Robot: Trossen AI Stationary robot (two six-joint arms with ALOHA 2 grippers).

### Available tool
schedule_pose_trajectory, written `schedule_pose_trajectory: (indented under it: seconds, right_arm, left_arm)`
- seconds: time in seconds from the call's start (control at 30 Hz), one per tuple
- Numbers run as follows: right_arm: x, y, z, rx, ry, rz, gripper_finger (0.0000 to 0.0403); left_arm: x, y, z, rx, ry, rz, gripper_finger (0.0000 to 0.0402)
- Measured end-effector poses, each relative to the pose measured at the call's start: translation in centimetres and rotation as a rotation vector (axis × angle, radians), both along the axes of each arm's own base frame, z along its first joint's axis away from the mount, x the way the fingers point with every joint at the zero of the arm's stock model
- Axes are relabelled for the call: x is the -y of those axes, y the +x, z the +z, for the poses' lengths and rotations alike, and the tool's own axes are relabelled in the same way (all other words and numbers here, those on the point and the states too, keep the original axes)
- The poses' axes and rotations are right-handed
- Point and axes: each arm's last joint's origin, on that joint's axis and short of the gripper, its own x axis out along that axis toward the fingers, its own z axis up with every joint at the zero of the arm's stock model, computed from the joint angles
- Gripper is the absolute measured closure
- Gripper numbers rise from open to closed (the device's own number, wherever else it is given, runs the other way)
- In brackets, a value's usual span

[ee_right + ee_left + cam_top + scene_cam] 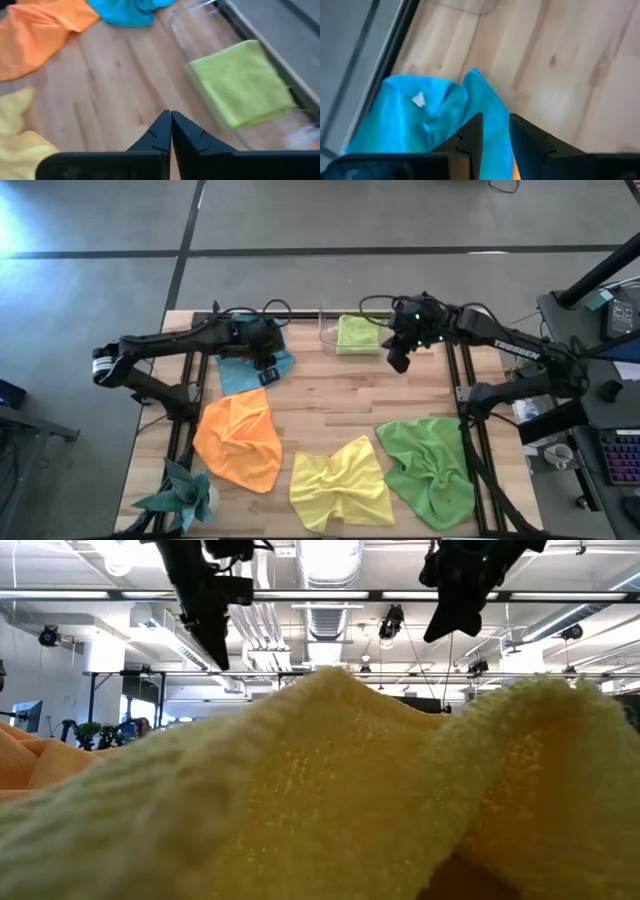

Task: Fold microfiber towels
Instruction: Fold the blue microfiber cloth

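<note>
At the desk's far left edge my left claw (495,131) hovers above the blue towel (245,370); it is soft and limp, best gripped at a corner. My right claw (171,131), shut and empty, hangs beside the folded lime towel (240,82). The low view shows the yellow towel (330,800) and a bit of the orange one.

Grey concrete floor (300,220); exposed ceiling ducts (325,615); cluttered desk (610,450) beside table.
</note>
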Motion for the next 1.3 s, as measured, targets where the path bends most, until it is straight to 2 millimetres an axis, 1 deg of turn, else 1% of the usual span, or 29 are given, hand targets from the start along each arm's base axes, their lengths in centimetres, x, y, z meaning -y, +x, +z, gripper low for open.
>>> schedule_pose_trajectory:
  seconds: [0.1, 0.2, 0.3, 0.43, 0.57, 0.67, 0.8, 0.9, 1.03, 1.17, 1.3]
  right_arm:
    - [-1.1, 0.4, -0.3, 0.007, 0.040, 0.000, 0.0394]
    - [-2.2, 1.1, -0.4, 0.012, 0.077, 0.013, 0.0394]
    - [-3.6, 1.6, -0.5, 0.013, 0.097, 0.042, 0.0394]
    - [-5.2, 1.9, -0.5, 0.004, 0.081, 0.021, 0.0394]
    - [-6.6, 2.1, -0.6, 0.004, 0.095, 0.026, 0.0394]
    - [-7.2, 2.2, -0.8, -0.002, 0.101, 0.023, 0.0394]
    - [-7.4, 2.2, -1.0, -0.006, 0.097, -0.010, 0.0394]
    - [-7.5, 2.2, -1.1, -0.008, 0.096, -0.025, 0.0394]
    - [-7.5, 2.2, -1.4, -0.014, 0.100, -0.037, 0.0394]
    - [-7.5, 2.2, -1.4, -0.013, 0.101, -0.040, 0.0394]
    - [-7.5, 2.2, -1.4, -0.009, 0.113, -0.053, 0.0394]
  left_arm:
    - [0.6, -0.9, -0.3, 0.018, -0.041, -0.005, 0.0323]
    - [1.1, -1.2, -0.7, 0.053, -0.082, -0.012, 0.0323]
    - [1.4, -1.2, -1.5, 0.064, -0.110, -0.011, 0.0323]
    - [1.4, -1.2, -2.8, 0.066, -0.120, -0.017, 0.0323]
    - [1.4, -1.1, -3.4, 0.075, -0.118, -0.017, 0.0321]
    - [1.4, -1.0, -3.5, 0.080, -0.117, -0.017, 0.0310]
    - [1.3, -0.8, -3.8, 0.105, -0.100, -0.013, 0.0277]
    - [1.1, -0.4, -4.0, 0.169, -0.055, 0.000, 0.0245]
    - [0.5, 1.2, -4.9, 0.242, -0.006, 0.018, 0.0214]
    - [-0.3, 3.2, -6.7, 0.239, 0.024, 0.045, 0.0208]
    - [-1.3, 4.7, -8.8, 0.176, 0.059, 0.143, 0.0208]
